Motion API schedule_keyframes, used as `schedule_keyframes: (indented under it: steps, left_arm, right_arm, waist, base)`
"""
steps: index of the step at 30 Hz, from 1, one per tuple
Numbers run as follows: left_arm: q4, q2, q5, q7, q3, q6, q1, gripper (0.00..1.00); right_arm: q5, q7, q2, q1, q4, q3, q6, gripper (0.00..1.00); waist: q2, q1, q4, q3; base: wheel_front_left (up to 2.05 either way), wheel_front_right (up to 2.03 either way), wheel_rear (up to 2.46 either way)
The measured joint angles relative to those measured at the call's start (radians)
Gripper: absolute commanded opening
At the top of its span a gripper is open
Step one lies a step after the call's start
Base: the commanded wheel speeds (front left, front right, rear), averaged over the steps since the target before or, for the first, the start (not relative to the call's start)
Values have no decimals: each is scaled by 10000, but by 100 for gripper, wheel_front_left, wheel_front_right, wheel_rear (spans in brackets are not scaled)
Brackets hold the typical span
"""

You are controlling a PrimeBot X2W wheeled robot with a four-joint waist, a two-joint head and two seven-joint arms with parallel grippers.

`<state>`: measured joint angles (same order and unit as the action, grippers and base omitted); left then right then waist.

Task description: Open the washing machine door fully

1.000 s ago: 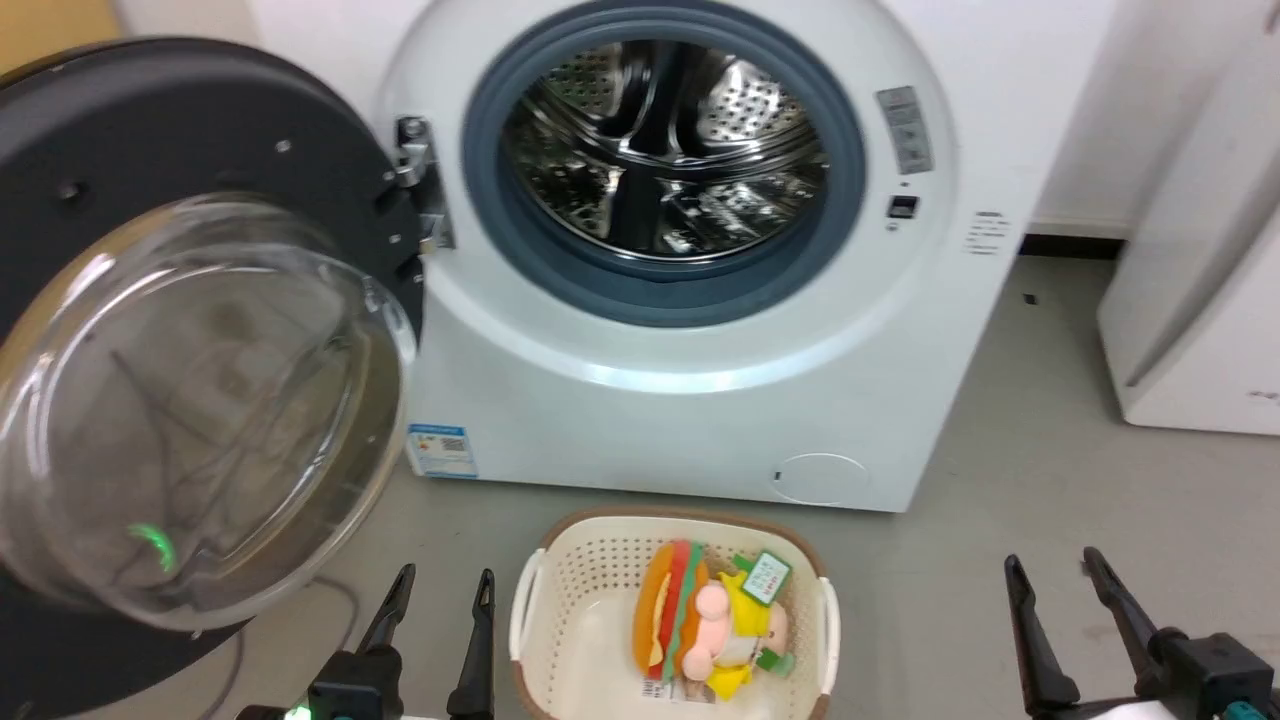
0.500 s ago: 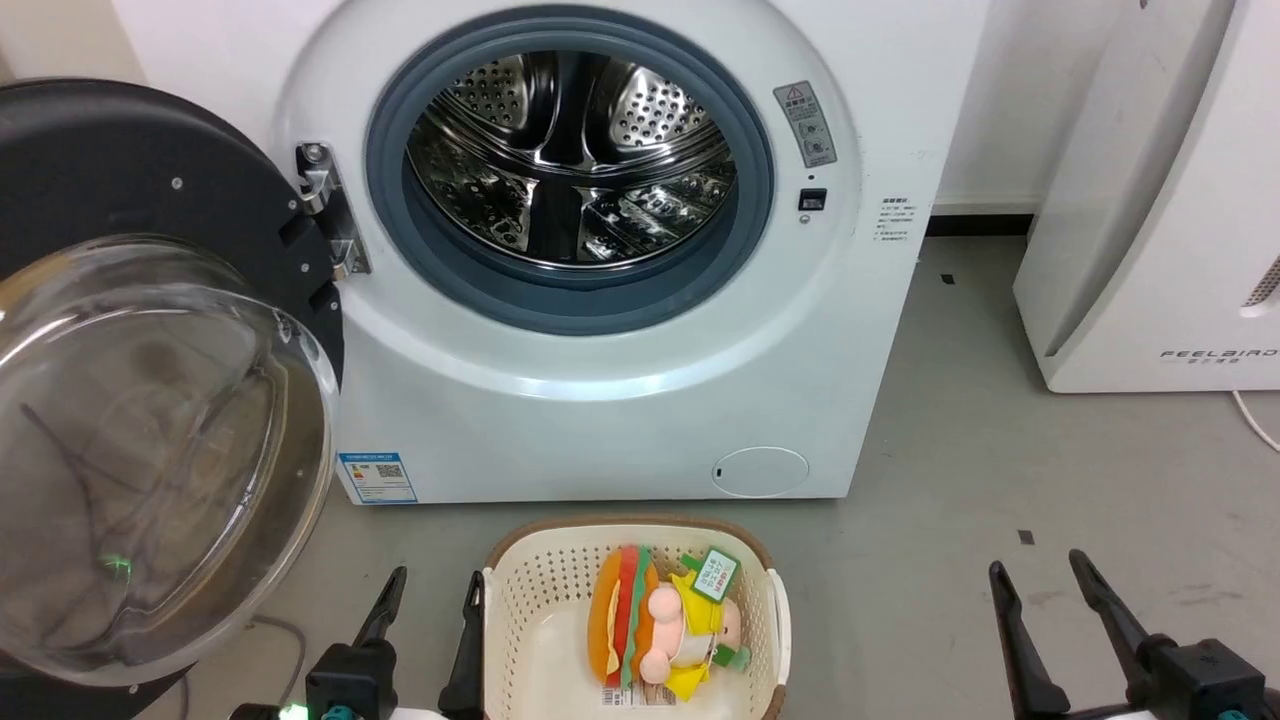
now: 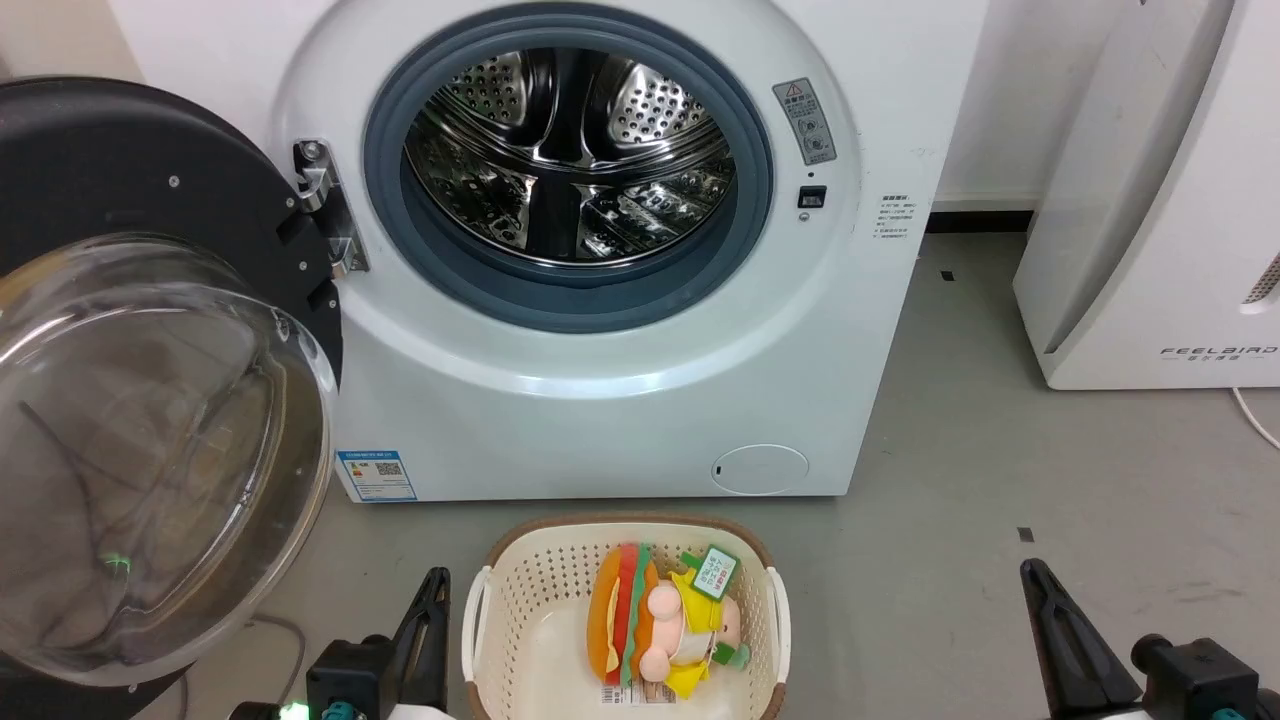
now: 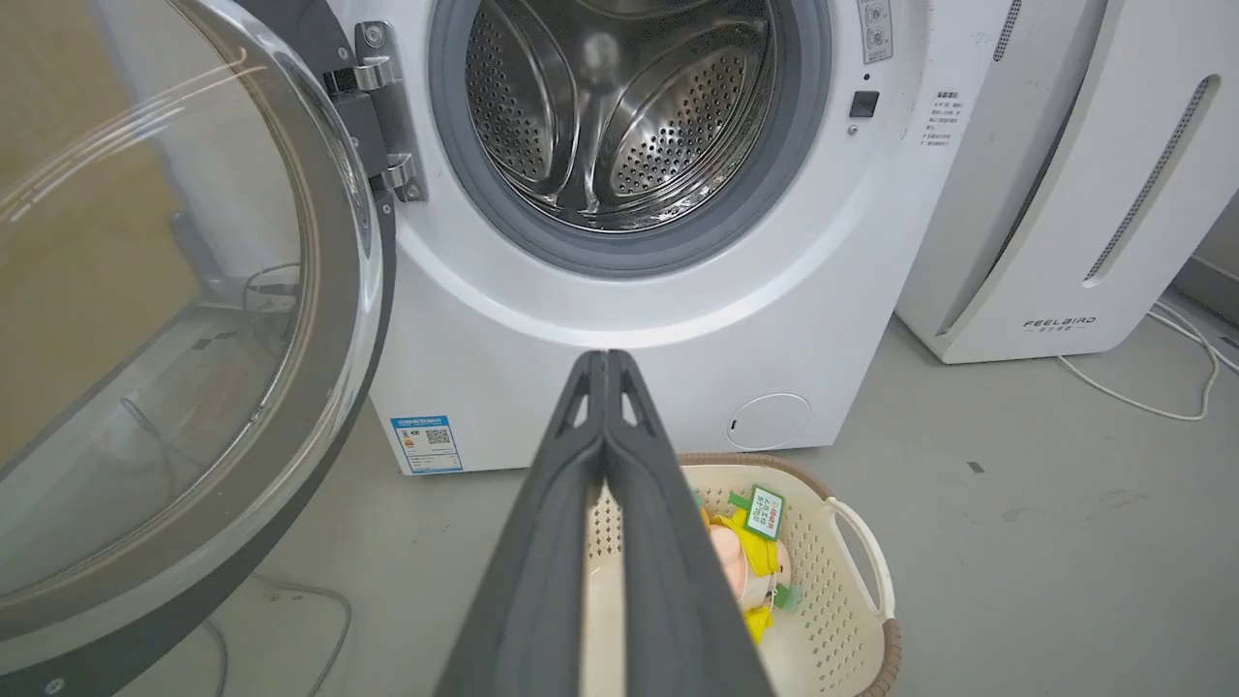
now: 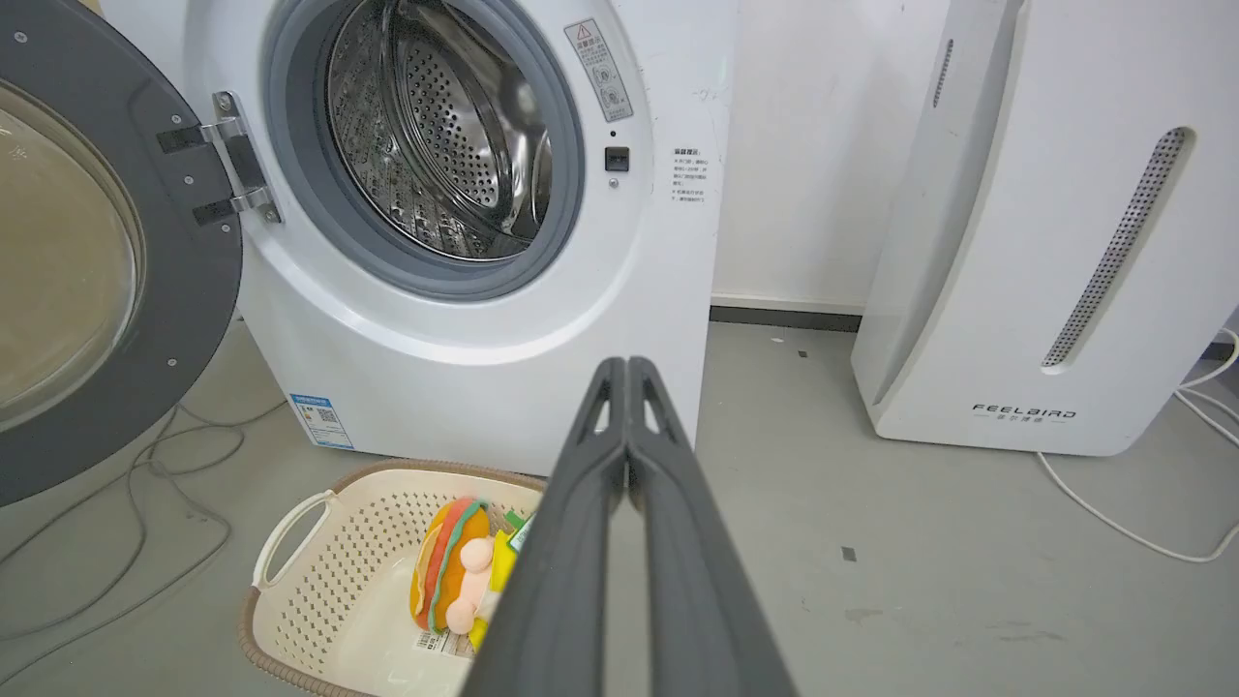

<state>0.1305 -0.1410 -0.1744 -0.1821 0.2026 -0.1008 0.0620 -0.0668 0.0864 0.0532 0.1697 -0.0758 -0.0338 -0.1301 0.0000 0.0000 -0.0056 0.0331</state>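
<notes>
Washing machine door [image 3: 150, 170] swung wide at 9 o'clock of the washing machine [image 3: 600, 400], drum [image 3: 565, 160] bare; left gripper [image 3: 434, 585] at 7 o'clock, right gripper [image 3: 1035, 575] at 5, jaws together, empty; any last nudge probably best on the door's black rim, not its glass.

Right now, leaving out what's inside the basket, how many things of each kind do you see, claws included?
Appliances: 2 (washing machine, white FEELBIRD appliance)
Baskets: 1 (cream basket)
Claws: 2 (left claw, right claw, both shut)
Total: 5
</notes>
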Motion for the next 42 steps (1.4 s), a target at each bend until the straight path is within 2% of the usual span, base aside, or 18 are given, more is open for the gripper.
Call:
schedule_keyframes:
  steps: [42]
  left_arm:
    - [-426, 311, 589, 631, -702, 337, -62, 0]
  right_arm:
    - [238, -320, 0, -522, 267, 111, 0, 0]
  waist:
    - [0, 0, 20, -119]
  base:
    - [0, 0, 0]
